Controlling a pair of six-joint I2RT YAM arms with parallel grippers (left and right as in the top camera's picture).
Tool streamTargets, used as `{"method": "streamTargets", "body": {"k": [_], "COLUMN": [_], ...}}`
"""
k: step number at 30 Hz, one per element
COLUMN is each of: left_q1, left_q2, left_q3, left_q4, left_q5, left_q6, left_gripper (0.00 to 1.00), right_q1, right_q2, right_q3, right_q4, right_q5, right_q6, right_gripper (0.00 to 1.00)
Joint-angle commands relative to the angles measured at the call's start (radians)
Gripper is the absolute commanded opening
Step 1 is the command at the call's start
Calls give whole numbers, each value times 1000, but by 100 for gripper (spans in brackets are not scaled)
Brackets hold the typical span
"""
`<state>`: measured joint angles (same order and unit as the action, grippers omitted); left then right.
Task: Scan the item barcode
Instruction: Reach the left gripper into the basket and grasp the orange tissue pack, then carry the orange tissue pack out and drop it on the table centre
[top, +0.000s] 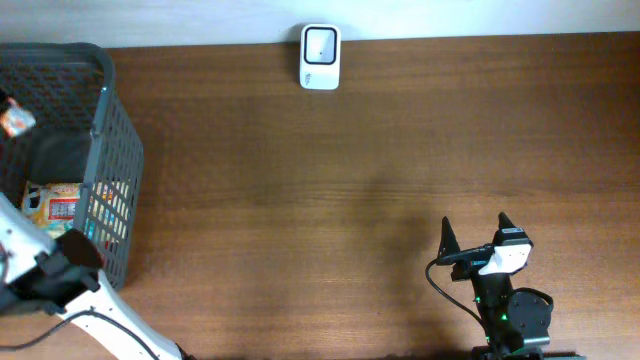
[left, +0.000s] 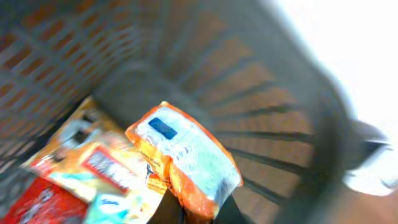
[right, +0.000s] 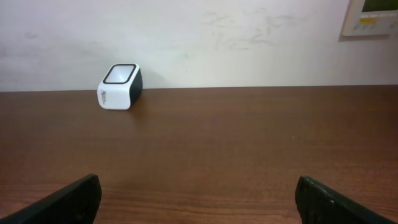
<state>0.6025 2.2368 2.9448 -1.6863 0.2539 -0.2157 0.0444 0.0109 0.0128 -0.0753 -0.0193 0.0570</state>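
Pinching at the bottom edge of the left wrist view, the left gripper (left: 198, 215) has its fingers pressed together. They seem to nip the lower end of an orange packet (left: 186, 155), though blur smears the contact. Around it lie other snack packets (left: 87, 168) inside the grey basket (top: 120, 150) at the left edge of the overhead frame. The right gripper (top: 475, 222), lower right, hangs with fingers spread wide and nothing between them. The white scanner (top: 320, 57) stands at top centre of the table (top: 300, 190), well apart from the basket. I'd judge the pick barely begun: lifting out, carrying and showing the barcode remain. No barcode is readable, and the left fingers are cut off.
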Motion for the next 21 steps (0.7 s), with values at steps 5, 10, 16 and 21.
{"method": "streamTargets", "body": {"k": [5,10,16,21], "left_q1": [-216,-638,-1007,-1205], "left_q2": [-249,-223,-71,132], "left_q3": [105,-18,-376,-609], "left_q4": [-2,-2,146,528], "left_q5": [369,124,-217,-231], "left_q6": [20,15,-431,-454], "left_gripper": [0,0,0,0], "right_q1": [-5,-5,-5,-5], "right_q2": [-8,-8,-8,-4], "right_q3": [-7,-7,-7,-7], "right_q4": [-3,-3,-3,-3], "right_q5": [-2,-2,-2,-2], "right_q6": [11,11,11,11], "right_gripper": [99,99,99,99]}}
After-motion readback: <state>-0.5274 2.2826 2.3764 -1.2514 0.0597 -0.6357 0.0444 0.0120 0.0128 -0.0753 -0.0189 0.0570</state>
